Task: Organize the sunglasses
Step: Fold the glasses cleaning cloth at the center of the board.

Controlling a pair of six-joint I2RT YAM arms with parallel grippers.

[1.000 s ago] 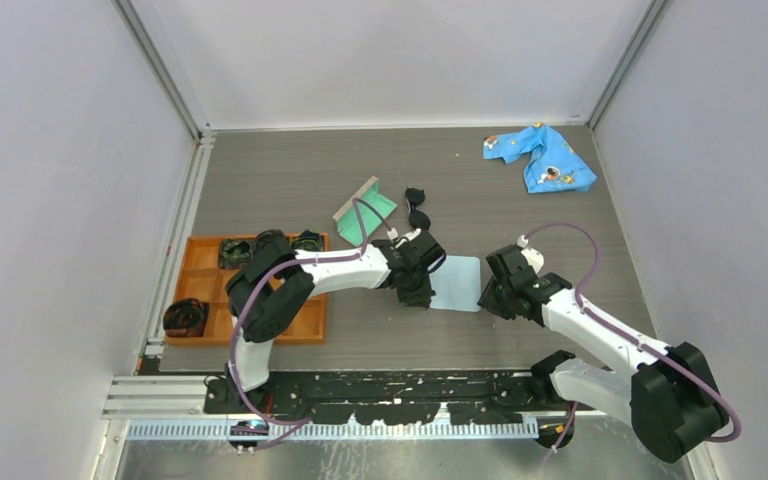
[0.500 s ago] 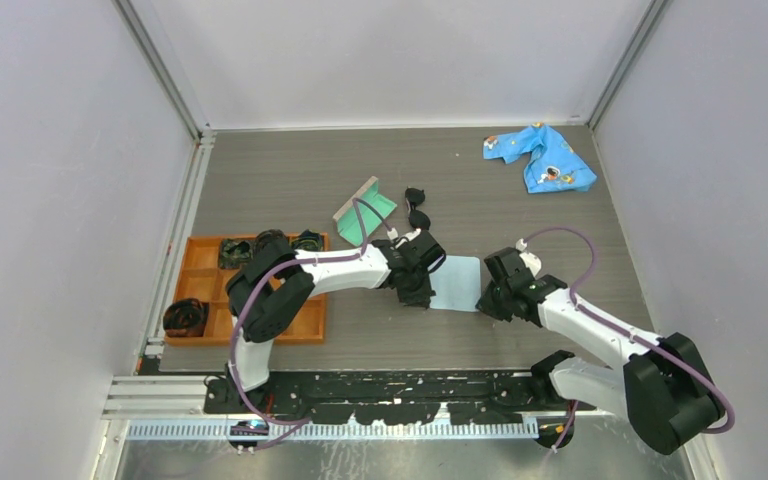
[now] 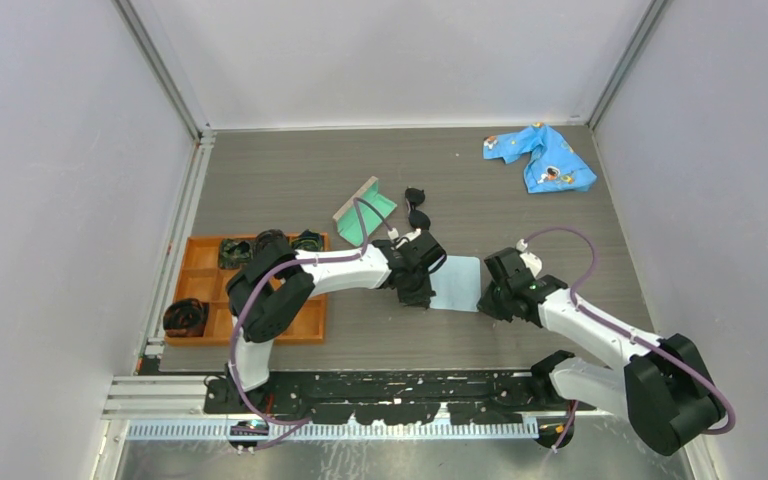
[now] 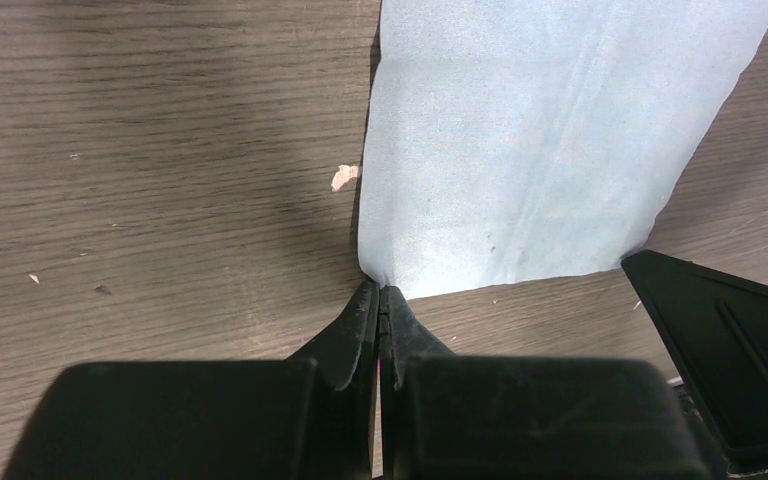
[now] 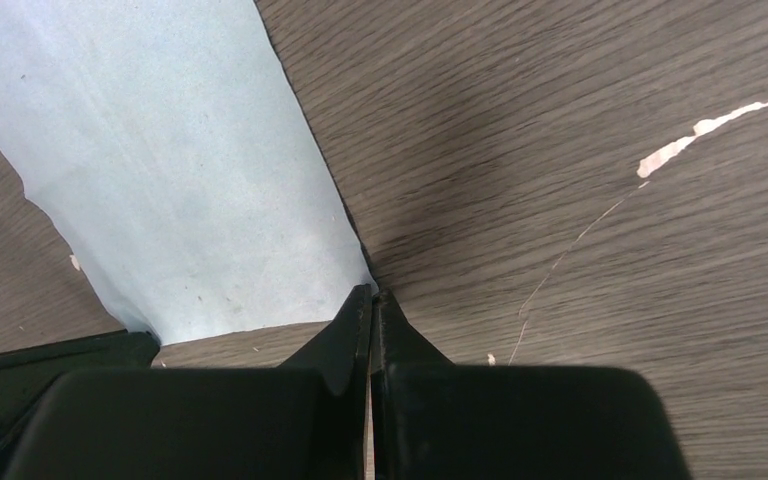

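**Both grippers pinching the cloth, sunglasses sitting out by the case**

Going left to right: the orange tray [image 3: 200,245] on the far left has dark coiled bundles [image 3: 185,317] in some of its compartments, and nothing is happening there. Further in, the grey-tan case [image 3: 365,207] lies open with its teal lining showing. The sunglasses [image 3: 417,208] are on the table [image 3: 280,170] just beside it, on its right. They're not in the case and neither arm is touching them.

The action is nearer the arms. The left gripper [image 4: 380,295] has its jaws clamped together on the near-left corner of the pale blue cloth [image 4: 530,130], which lies flat on the wood. The right gripper [image 5: 372,297] is doing the same on the near-right corner, tips pressed tight with the cloth edge between them. A bright patterned cloth [image 3: 545,158] is crumpled at the far right corner, well apart from everything.

My read is that this is the cloth-handling step — probably a lift and fold, or carrying it over toward the case — before the glasses get packed. For the next move, the right gripper needs to open and close again at its corner while both arms stay low, so neither thin corner slips out. They also need to keep clear of the sunglasses, which are just beyond the left wrist.
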